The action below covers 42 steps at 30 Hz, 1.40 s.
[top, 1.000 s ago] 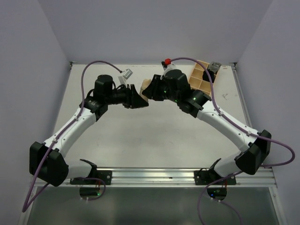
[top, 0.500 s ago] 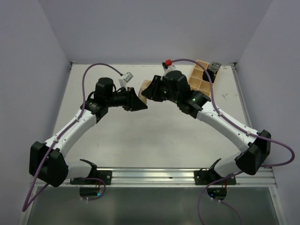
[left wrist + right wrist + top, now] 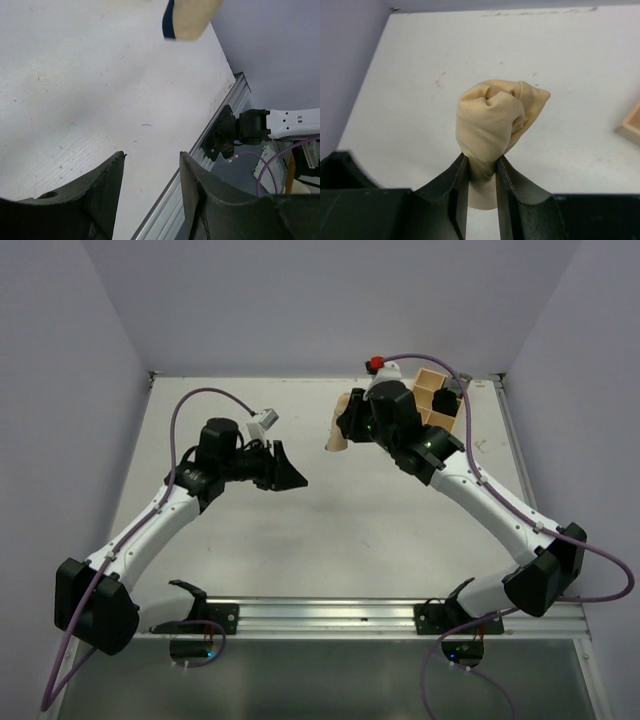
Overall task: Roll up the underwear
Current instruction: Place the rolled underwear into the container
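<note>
Right end effector pinching the underwear wad over the bench
R wrist cam shows the grip; L cam catches its dark trim. Left end effector gapes empty, well apart in top view.

We saw white link shells and black joints on the left arm and right arm, purple cables looping along both, and matte black wedge-shaped jaws.
</note>
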Tool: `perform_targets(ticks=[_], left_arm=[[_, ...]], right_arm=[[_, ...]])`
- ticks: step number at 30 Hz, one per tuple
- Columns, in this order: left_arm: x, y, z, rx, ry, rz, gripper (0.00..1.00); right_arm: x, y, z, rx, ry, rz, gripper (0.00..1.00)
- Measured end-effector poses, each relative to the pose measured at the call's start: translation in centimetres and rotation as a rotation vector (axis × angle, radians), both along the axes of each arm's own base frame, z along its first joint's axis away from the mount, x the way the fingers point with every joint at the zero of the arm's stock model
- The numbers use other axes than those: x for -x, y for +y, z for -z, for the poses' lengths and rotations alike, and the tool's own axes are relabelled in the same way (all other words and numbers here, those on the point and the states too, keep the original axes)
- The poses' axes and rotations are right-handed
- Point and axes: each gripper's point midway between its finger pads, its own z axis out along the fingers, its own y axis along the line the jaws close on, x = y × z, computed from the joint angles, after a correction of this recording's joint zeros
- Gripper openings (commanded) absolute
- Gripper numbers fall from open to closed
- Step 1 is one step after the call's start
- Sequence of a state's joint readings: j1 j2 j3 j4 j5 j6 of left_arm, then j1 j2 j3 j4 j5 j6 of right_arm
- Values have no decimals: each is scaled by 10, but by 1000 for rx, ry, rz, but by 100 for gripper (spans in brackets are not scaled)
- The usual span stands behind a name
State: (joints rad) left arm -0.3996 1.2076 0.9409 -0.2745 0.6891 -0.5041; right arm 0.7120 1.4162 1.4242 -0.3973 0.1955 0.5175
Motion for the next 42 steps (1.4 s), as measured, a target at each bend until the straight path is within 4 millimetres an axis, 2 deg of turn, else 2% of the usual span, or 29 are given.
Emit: perform_targets(ticks=[3, 6, 7, 8, 11, 15, 21, 26, 30, 36, 42], left_arm=[[3, 3, 3, -11, 5, -15, 53], [5, 6, -1, -9, -1, -28, 68], [6, 6, -2, -8, -3, -30, 96], [6, 7, -4, -8, -9, -32, 100], [8, 8, -7, 2, -1, -51, 100], [9, 11, -12, 2, -17, -65, 100], [16, 16, -17, 16, -28, -97, 100], [20, 19, -19, 29, -23, -119, 100], [19, 19, -19, 31, -16, -130, 100], [17, 20, -18, 33, -10, -147, 100], [17, 19, -1, 38, 27, -159, 100]], right_arm=[[-39, -39, 11, 106, -19, 117, 0], [-79, -81, 30, 204, -11, 238, 0], [-91, -97, 37, 243, -6, 279, 0], [-102, -111, 45, 280, 1, 315, 0], [-130, -148, 67, 403, 10, 396, 0], [-153, -182, 87, 548, 1, 468, 0], [-185, -239, 95, 668, -46, 606, 0], [-200, -290, 110, 718, -30, 715, 0], [-205, -311, 122, 727, -22, 746, 0], [-215, -315, 148, 706, -32, 725, 0], [-209, -315, 181, 707, 1, 697, 0]])
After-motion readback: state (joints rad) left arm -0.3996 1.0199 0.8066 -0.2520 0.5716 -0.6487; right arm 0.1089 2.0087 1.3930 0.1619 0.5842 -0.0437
